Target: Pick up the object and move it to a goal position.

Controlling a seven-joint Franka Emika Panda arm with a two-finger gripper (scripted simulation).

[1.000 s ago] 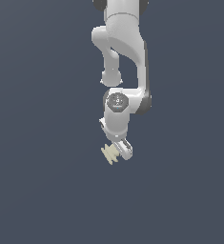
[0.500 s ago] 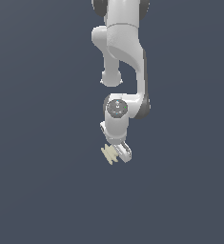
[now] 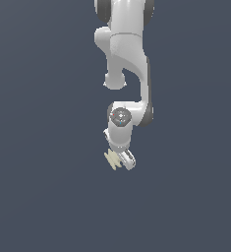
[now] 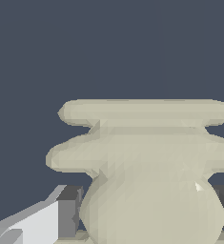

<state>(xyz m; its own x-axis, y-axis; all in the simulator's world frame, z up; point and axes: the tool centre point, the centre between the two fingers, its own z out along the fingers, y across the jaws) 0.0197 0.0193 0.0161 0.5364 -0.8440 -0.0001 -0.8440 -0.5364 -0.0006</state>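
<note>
gripper (image 3: 123, 161): low centre of the exterior view, at the bottom tip of the arm. Open around the object as far as visible, ribbed piece between the fingertips but not yet gripped. One pale finger and a dark pad (image 4: 68, 212) showing low left in the wrist view, beside the object's bulge, not yet squeezing it; another dark pad just peeking out low right.

object (image 3: 113, 160): small cream-yellow spool of stacked discs, poking out toward the exterior view's left from the fingers. Fills the lower centre and right of the wrist view (image 4: 147, 167), two flat flanges over a rounded belly. Narrower than the gripper.

step in hand: looks like the end of the approach, just before the grasp. Grasp not done yet, object between the fingers, still in its starting place. No surface or shadow visible under it, so can't tell how high off anything.

goal: not visible in either view. No marker, no target, just flat dark grey-blue background everywhere.

next move: probably close the fingers on the object, then lift and a steady translate toward wherever the goal sits, keeping the squeeze firm. Ribbed, rounded shape between the fingers, not held yet, so a slip or twist seems possible with a jerky motion. Smooth and slow is the guess.

arm (image 3: 129, 59): white, coming down from the top centre of the exterior view, wrist joint just above the gripper.

count: 1 arm, 1 gripper, 1 object, 0 goal markers in sight. Nothing else in the scene.
</note>
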